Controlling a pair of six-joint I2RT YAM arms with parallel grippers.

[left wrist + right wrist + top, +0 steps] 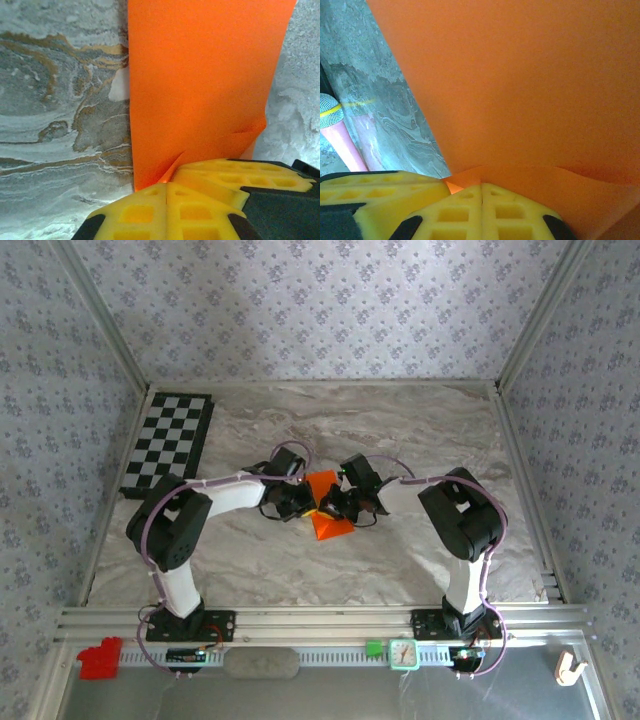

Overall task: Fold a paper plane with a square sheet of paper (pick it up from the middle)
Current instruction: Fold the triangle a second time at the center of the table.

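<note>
The square sheet of paper (324, 487) is bright orange and lies mid-table, its near part raised between the two grippers. My left gripper (303, 504) comes in from the left and my right gripper (338, 504) from the right, tips almost meeting. In the left wrist view the sheet of paper (200, 75) stretches away from the left gripper (166, 186), whose yellow jaws are pressed together on a small raised fold. The right gripper's fingers (235, 172) sit just beside it. In the right wrist view the paper (520, 85) rises in a fold into the shut right gripper (481, 187).
A black-and-white checkerboard (168, 445) lies at the back left. On the front rail sit a red block (98, 658), a small green piece (374, 647) and a white square dial (403, 653). The marble tabletop (400, 430) is walled by metal frame posts.
</note>
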